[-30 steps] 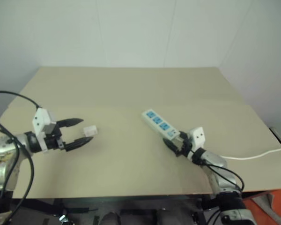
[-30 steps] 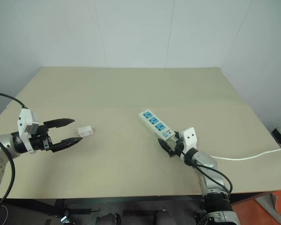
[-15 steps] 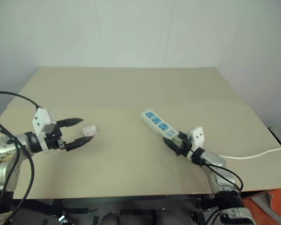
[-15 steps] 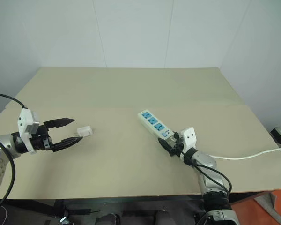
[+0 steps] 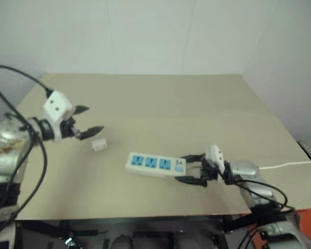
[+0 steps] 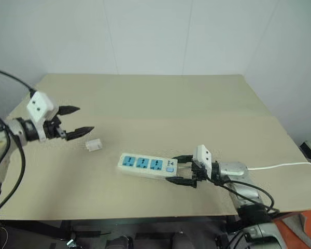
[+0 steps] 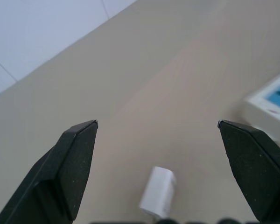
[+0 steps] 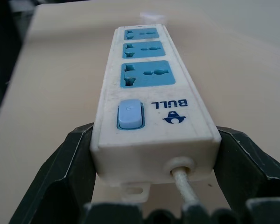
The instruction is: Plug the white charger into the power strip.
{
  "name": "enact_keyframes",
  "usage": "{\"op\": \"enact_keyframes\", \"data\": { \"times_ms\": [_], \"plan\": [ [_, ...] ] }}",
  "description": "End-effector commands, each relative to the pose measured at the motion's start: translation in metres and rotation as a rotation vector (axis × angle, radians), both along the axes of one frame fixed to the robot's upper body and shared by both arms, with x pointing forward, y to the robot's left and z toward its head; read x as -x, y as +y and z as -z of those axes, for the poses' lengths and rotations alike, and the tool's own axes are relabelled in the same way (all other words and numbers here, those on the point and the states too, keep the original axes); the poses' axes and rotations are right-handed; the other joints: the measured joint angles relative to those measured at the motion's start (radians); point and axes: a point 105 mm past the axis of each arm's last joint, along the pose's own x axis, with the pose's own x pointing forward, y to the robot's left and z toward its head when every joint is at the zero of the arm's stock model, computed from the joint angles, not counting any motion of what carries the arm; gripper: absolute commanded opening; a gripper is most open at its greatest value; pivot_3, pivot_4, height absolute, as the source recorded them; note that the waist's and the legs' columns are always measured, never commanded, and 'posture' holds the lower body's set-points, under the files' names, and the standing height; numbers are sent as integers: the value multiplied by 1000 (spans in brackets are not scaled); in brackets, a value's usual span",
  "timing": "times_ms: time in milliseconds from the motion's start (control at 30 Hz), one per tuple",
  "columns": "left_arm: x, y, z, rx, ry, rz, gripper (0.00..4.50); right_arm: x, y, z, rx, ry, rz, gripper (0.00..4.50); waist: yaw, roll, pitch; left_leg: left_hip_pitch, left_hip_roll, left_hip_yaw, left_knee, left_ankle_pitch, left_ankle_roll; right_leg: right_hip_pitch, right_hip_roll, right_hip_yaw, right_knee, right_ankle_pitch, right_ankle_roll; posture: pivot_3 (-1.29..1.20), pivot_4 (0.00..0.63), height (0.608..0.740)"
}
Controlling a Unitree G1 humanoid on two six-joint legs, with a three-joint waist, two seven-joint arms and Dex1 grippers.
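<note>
While right hand (image 6: 180, 168) clamps, power strip (image 6: 147, 165) swung crosswise.

1. You see soft, even light on the table (image 6: 160, 98); there is no strong glare.
2. The left eye view is hazy and paler than the right eye view, which is sharper.
3. Shadows are weak: a thin one lies under the power strip (image 6: 147, 164), toward 6 o'clock.
4. In the left wrist view the two fingers (image 7: 70, 172) look sharp, and the white charger (image 7: 157, 192) at 6 o'clock is blurred.
5. In the right wrist view the near end of the strip is sharp; the far sockets at 12 o'clock lose focus.
</note>
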Motion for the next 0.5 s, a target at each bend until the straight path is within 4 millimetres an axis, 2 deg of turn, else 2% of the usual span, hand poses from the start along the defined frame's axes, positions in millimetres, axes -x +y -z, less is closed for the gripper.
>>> {"op": "enact_keyframes", "data": {
  "times_ms": [33, 133, 267, 433, 500],
  "plan": [
    [-12, -2, -17, -88, 63, 13, 4500, -4, 15, -7, 9, 7, -95, 3419, 0, 0, 0, 0, 0, 0, 0, 0, 0, 0, 0, 0, 0, 0, 0, 0, 150, 740],
    [-29, -14, -18, -154, 332, 29, 4500, -5, 25, 4, 71, 57, -169, 3419, 3, -1, 1, -2, -1, -2, 1, 0, 0, 0, 1, 0, 1, 0, 0, 0, 150, 740],
    [-37, -18, -12, -303, 544, 57, 4500, -8, 29, 14, 107, 48, -195, 3419, 2, -1, 1, -4, -1, -2, 2, 0, 0, -1, 1, 0, -1, -1, 1, 0, 150, 740],
    [-51, -27, -7, -303, 719, 26, 4500, -9, 38, 23, 114, 38, -205, 3419, -4, -1, 1, -5, -1, -2, 2, 0, 0, -3, 1, 0, 1, -1, 1, 0, 150, 740],
    [-56, -30, 4, -375, 756, 14, 4500, -9, 40, 25, 107, 36, -199, 3419, -11, -1, 1, -5, -1, -3, 2, 0, 0, -3, 1, 0, 1, -1, 1, 0, 150, 740]
  ]
}}
